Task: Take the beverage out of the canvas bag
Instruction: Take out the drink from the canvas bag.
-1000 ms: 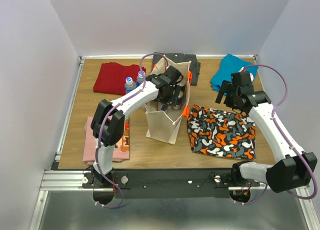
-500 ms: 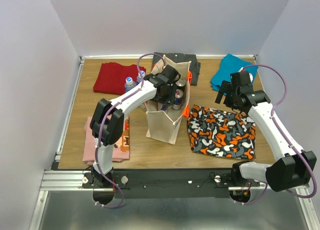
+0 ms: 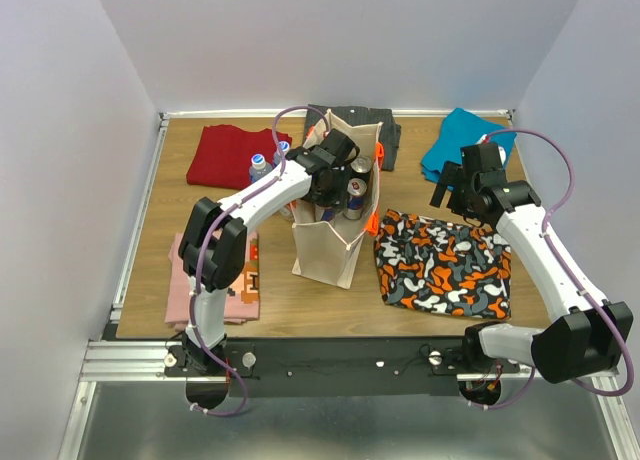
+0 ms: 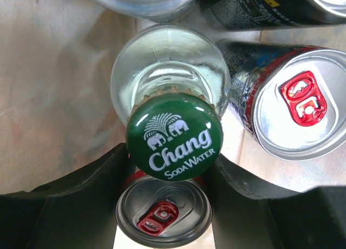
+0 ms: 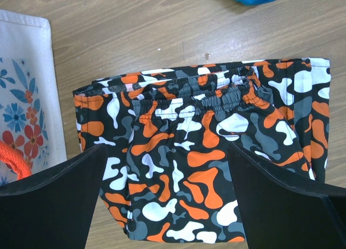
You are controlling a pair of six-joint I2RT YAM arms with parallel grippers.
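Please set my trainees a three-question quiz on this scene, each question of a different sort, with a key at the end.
1. True or false: the right tool is gripping a can.
2. Inside the canvas bag, the left tool has a finger on each side of which item?
A. a can with a red tab
B. the green-capped Chang bottle
C. a plastic bottle with a blue cap
3. In a few words: what lies directly below the right tool?

Key
1. False: its fingers stand wide apart with nothing between them.
2. B
3. The orange, black and white patterned garment.
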